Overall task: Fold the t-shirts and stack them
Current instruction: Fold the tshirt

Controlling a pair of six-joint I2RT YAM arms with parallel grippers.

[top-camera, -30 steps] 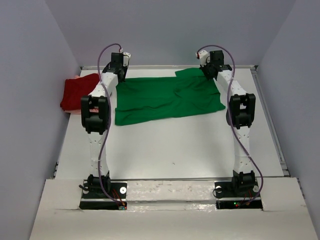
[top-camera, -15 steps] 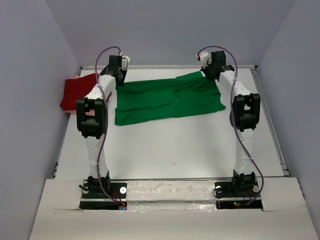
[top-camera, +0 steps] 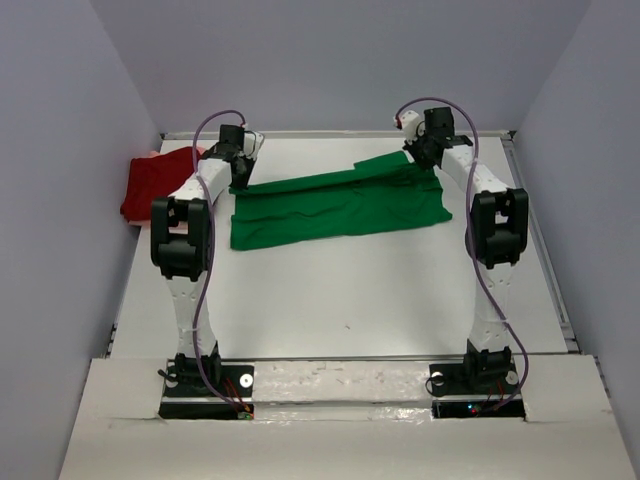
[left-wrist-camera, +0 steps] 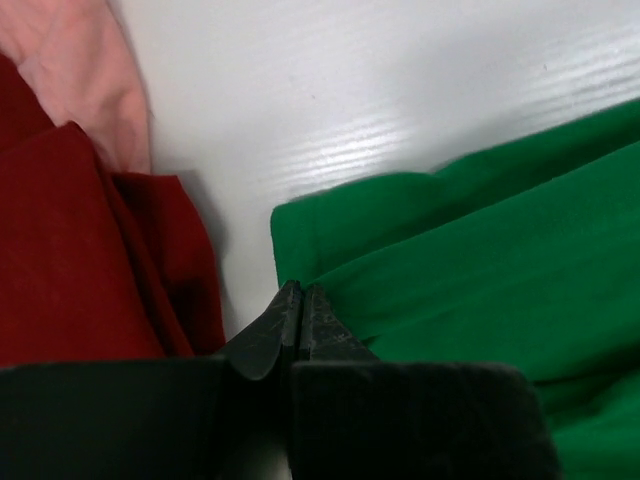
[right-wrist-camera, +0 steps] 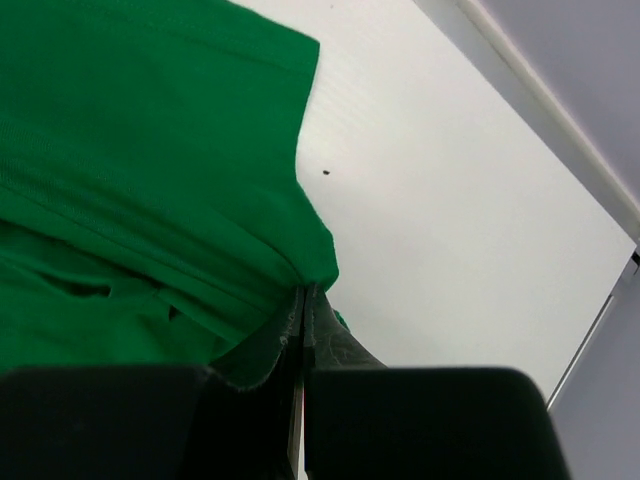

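Note:
The bright green t-shirt lies spread across the far half of the table, its far edge lifted and drawn over itself. My left gripper is shut on the shirt's far left corner, fingertips pressed together on the cloth. My right gripper is shut on the far right corner, with green cloth bunched at its tips. The dark red t-shirt is folded at the far left, also in the left wrist view. A pale pink t-shirt peeks out beneath it.
The white table is boxed in by grey walls on the left, back and right. A metal rail runs along its right edge. Both arm bases stand at the near edge.
Both grippers have lifted the green shirt's far edge and carried it toward the near side. The cloth now looks narrower front to back. The red shirt has not moved.

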